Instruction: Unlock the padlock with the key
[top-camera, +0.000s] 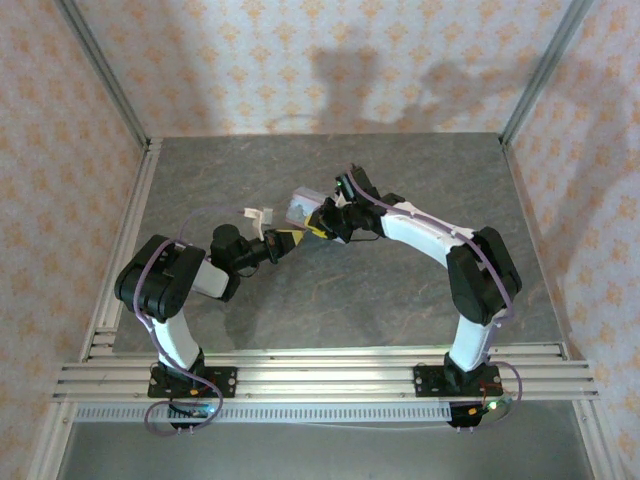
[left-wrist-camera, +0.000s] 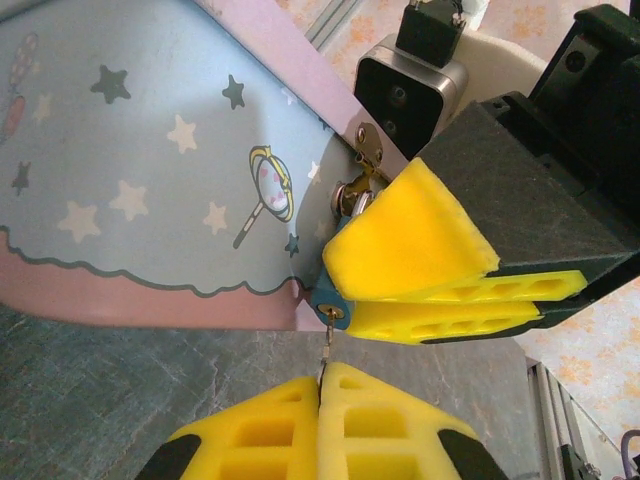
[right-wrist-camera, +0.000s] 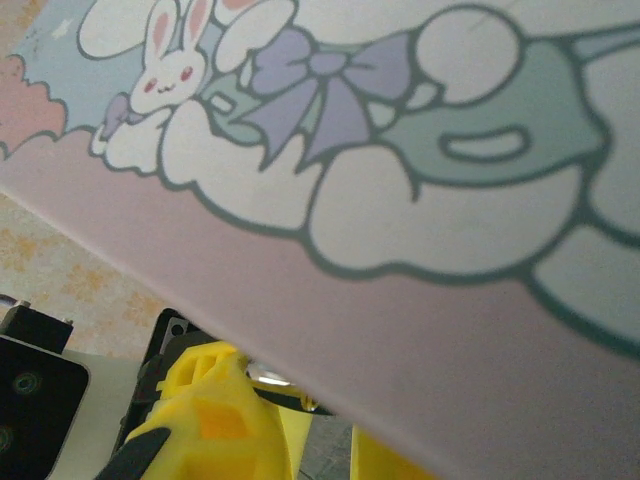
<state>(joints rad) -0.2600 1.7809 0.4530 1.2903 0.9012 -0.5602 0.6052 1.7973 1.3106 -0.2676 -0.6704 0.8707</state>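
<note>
L gripper (left-wrist-camera: 320, 385) pinched shut on key (left-wrist-camera: 326, 350), its tip at padlock (left-wrist-camera: 322, 297) keyhole; R gripper (left-wrist-camera: 345, 295) clamps padlock by tin (left-wrist-camera: 150, 150).

Left gripper (left-wrist-camera: 320, 388) has its yellow foam fingers pressed together on the thin pale metal key (left-wrist-camera: 326, 348), tip at the keyhole of the small teal-blue padlock (left-wrist-camera: 322, 295). Right gripper (left-wrist-camera: 362, 300) clamps the padlock. Pastel star-print tin (left-wrist-camera: 150, 180) sits behind.
</note>
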